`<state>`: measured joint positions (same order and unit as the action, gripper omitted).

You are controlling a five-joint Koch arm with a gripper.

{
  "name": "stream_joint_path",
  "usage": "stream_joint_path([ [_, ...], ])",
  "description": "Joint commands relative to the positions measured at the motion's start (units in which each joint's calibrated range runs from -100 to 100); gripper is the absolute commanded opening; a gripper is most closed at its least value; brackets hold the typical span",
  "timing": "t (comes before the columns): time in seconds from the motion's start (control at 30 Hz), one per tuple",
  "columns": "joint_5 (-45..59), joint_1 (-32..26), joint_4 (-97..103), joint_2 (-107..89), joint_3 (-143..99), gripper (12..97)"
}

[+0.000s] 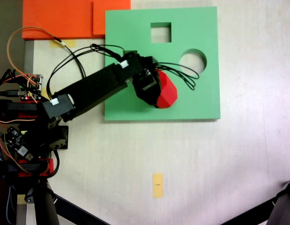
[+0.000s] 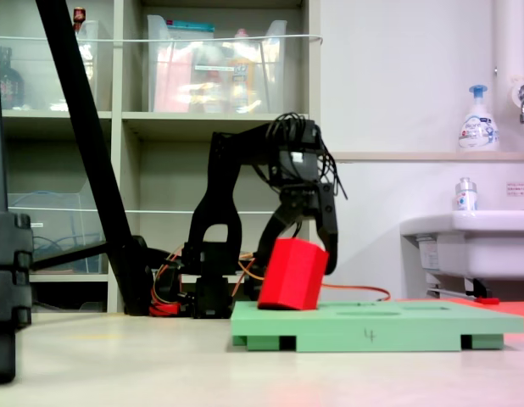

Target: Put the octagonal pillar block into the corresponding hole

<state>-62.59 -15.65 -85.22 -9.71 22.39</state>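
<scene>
The octagonal pillar block (image 1: pixel 166 92), a bright red foam prism, is tilted over the middle of the green foam board (image 1: pixel 201 101). In a fixed view from the side, the block (image 2: pixel 293 273) leans with its lower edge on the board (image 2: pixel 372 326). My gripper (image 1: pixel 157 90) is shut on the block, with a black finger on each side of it (image 2: pixel 298 259). The corresponding hole is hidden under the block and the arm.
The board's square cutout (image 1: pixel 161 33) and round cutout (image 1: pixel 193 61) lie beyond the gripper. Orange foam mats (image 1: pixel 65 18) touch the board's top-left corner. A yellow tape mark (image 1: pixel 157 185) is on the table. The arm's base and wiring (image 1: pixel 23 93) fill the left edge.
</scene>
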Motion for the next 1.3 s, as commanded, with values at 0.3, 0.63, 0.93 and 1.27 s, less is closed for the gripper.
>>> stream_joint_path([
  [0.3,-1.1,0.3,6.1,0.2,1.7,44.9],
  [0.63,-1.1,-1.2,5.9,0.2,1.8,44.9],
  [0.93,-1.1,-1.8,5.9,2.5,1.7,44.9],
  [1.27,-1.0,-1.1,6.1,6.9,1.7,44.9],
])
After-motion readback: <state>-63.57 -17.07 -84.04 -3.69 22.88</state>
